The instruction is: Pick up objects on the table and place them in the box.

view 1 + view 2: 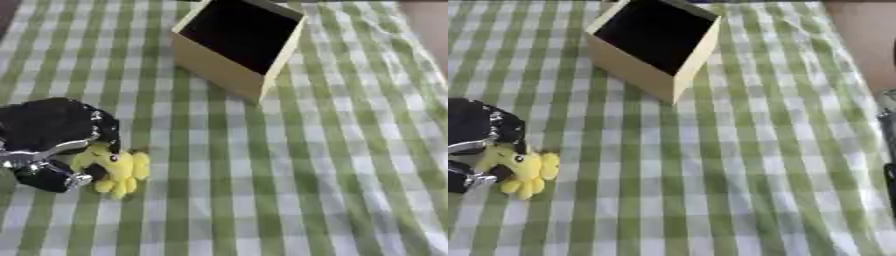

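Lower left: left hand (52, 150) is curling its fingers round the toy (114, 170); seemingly soft, light, best taken mid-body; box (236, 45) is standing open, upper centre.

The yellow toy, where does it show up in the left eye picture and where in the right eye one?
Left eye view: the yellow toy lies at lower left, against the left hand.
Right eye view: the yellow toy sits nearer the left edge, again against the hand.
Shared landmark: the box at top centre, up and to the right of the toy in both.
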